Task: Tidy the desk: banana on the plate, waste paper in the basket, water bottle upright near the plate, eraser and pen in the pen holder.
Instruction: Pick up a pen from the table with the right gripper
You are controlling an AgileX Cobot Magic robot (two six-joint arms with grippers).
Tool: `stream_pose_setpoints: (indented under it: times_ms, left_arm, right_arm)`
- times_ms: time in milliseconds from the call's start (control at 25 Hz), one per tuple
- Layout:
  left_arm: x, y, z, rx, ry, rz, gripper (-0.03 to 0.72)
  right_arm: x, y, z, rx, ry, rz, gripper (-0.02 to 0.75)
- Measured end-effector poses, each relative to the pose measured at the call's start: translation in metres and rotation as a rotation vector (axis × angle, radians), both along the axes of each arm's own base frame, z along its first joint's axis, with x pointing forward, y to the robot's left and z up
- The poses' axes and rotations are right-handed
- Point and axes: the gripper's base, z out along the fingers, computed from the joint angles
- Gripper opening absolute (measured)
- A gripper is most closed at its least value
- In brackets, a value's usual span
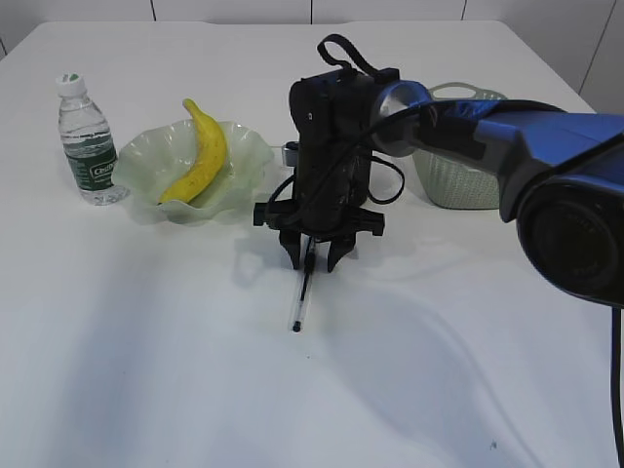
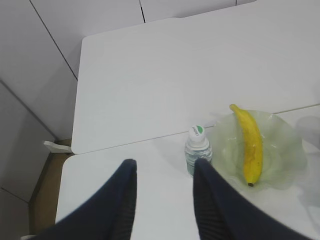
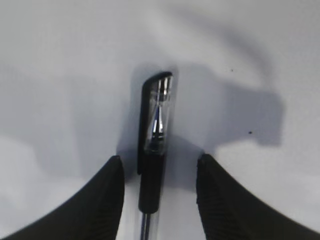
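A black-capped pen (image 1: 299, 304) lies on the white desk (image 1: 146, 341). My right gripper (image 1: 313, 263) points down over its capped end, open. In the right wrist view the pen (image 3: 156, 130) lies between the fingers (image 3: 107, 200) with a gap on each side. The banana (image 1: 200, 156) rests in the pale green plate (image 1: 246, 146). The water bottle (image 1: 88, 146) stands upright just left of the plate. My left gripper (image 2: 165, 162) is open and empty, high above the bottle (image 2: 198, 149) and banana (image 2: 250, 142). The eraser, waste paper and pen holder do not show.
The sage-green basket (image 1: 458, 185) stands at the back right, partly behind my right arm (image 1: 507, 136). In the left wrist view the desk's far edge (image 2: 125, 142) and the floor beyond it show.
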Motion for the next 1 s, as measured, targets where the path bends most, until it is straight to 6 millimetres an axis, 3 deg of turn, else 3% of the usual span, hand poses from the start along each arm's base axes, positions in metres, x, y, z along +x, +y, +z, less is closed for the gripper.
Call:
stream_pose_setpoints:
  times_ms: [480, 760, 1000]
  left_arm:
    - [0.001, 0.0005, -0.0019, 0.004, 0.016, 0.002, 0.26]
    - [0.0009, 0.0005, -0.0021, 0.004, 0.018, 0.002, 0.26]
    - [0.0009, 0.0005, -0.0021, 0.004, 0.018, 0.002, 0.26]
  right_arm:
    - [-0.0001, -0.0001, 0.0, -0.001, 0.001, 0.004, 0.349]
    - [-0.0002, -0.0001, 0.0, -0.002, 0.001, 0.006, 0.209]
    - [-0.0002, -0.0001, 0.0, -0.004, -0.001, 0.033, 0.147]
